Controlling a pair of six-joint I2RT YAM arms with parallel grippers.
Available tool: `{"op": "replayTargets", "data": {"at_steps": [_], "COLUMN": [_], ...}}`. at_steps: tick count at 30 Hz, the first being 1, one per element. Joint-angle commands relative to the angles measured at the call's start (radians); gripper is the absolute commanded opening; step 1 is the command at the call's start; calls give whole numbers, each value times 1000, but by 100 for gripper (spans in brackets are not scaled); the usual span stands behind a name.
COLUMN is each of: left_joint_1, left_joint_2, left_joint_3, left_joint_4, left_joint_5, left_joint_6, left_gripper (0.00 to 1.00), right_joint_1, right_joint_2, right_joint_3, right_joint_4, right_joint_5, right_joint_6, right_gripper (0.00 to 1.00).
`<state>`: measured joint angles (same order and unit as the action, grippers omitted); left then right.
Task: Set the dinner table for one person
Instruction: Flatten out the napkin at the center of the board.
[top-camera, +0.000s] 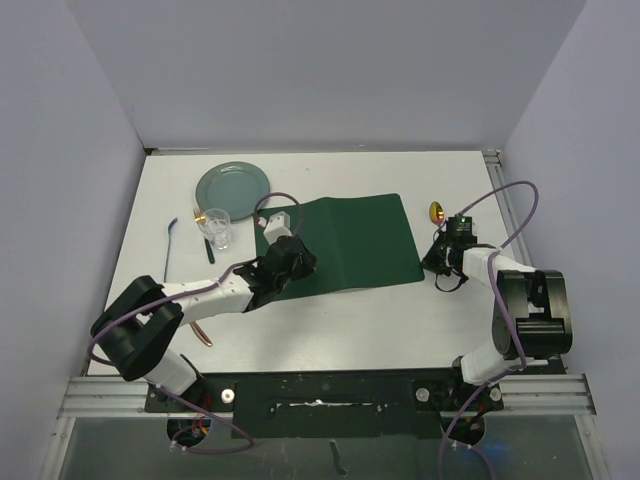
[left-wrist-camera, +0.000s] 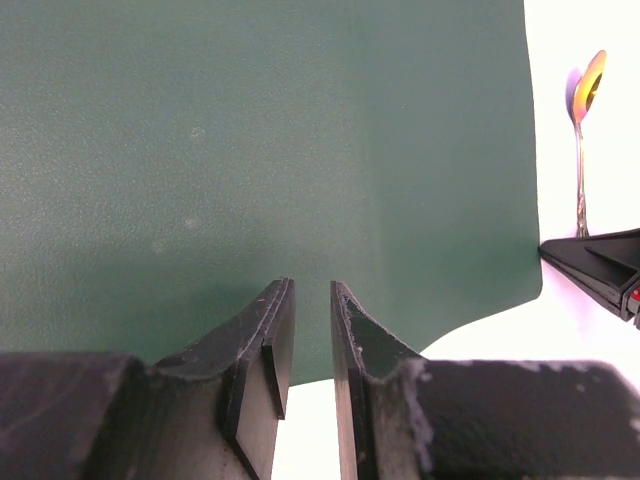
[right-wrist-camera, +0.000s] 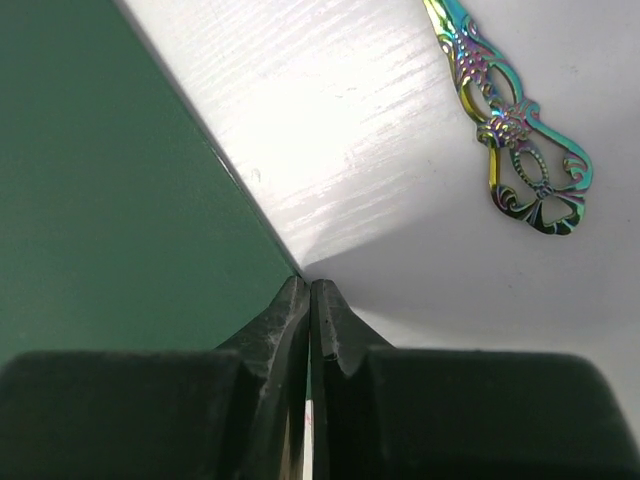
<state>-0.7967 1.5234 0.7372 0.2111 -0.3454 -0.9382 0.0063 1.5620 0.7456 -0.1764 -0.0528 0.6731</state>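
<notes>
Underneath, the white dinner table (top-camera: 350, 320) carries the green placemat (top-camera: 345, 240). At the mat's near edge the left gripper (left-wrist-camera: 312, 285) hovers, fingers slightly parted, empty. At its right edge the right gripper (right-wrist-camera: 308, 282) is clenched; any pinch is hidden. Beyond, a spoon (right-wrist-camera: 510, 130) is cut off.

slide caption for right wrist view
Right gripper shut at edge of dark green placemat, ornate iridescent metal handle beyond on white tabletop

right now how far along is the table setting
Done: green placemat lies spread on the white table. In hand: right gripper shut at its right edge, left gripper narrowly open over its near edge, seemingly adjusting it. Left: teal plate, clear glass, iridescent spoon and blue utensil all lie off the mat.
</notes>
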Motion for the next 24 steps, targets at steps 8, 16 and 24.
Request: {"op": "replayTargets", "data": {"at_steps": [8, 16, 24], "left_joint_1": [-1, 1, 3], "left_joint_2": [26, 21, 30], "left_joint_3": [65, 75, 69], "left_joint_4": [16, 5, -10], "left_joint_5": [4, 9, 5], "left_joint_6": [3, 7, -6], "left_gripper": [19, 19, 19], "right_joint_1": [-28, -119, -144], "right_joint_2": [-106, -131, -30], "right_joint_3": [-30, -145, -187], "right_joint_4": [-113, -2, 118], "right_joint_5": [42, -93, -225], "right_joint_6": [-61, -56, -46], "right_gripper": [35, 49, 45]}}
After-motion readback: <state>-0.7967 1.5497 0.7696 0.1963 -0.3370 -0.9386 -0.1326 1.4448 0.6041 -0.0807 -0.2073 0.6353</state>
